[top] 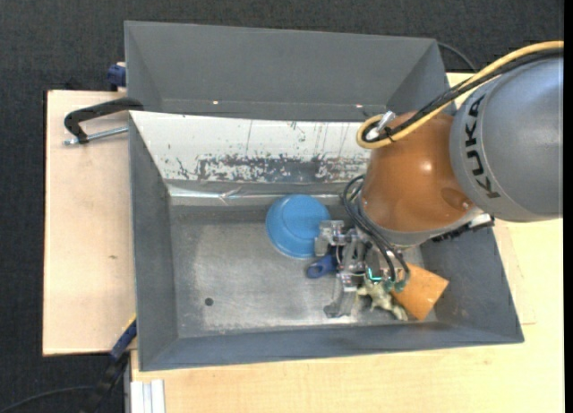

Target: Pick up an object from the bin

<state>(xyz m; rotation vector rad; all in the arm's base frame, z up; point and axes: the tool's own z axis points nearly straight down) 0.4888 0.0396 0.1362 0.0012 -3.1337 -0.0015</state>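
Observation:
My gripper [343, 299] is low in the bin, near the front wall and right of the middle, under the orange wrist cover. Its metal fingers point down toward the floor. A blue bowl [295, 224] lies upside down just left of it, against the back of the floor. A small dark blue piece [319, 268] sits between the bowl and the fingers. An orange cone-shaped thing [423, 293] lies to the right of the gripper, with a small green and white thing [383, 296] beside it. Whether anything is between the fingers is hidden.
The arm with its orange cover comes in from the right and hangs over the bin's right half. The left half of the bin floor is bare grey metal with one small dark spot [209, 302].

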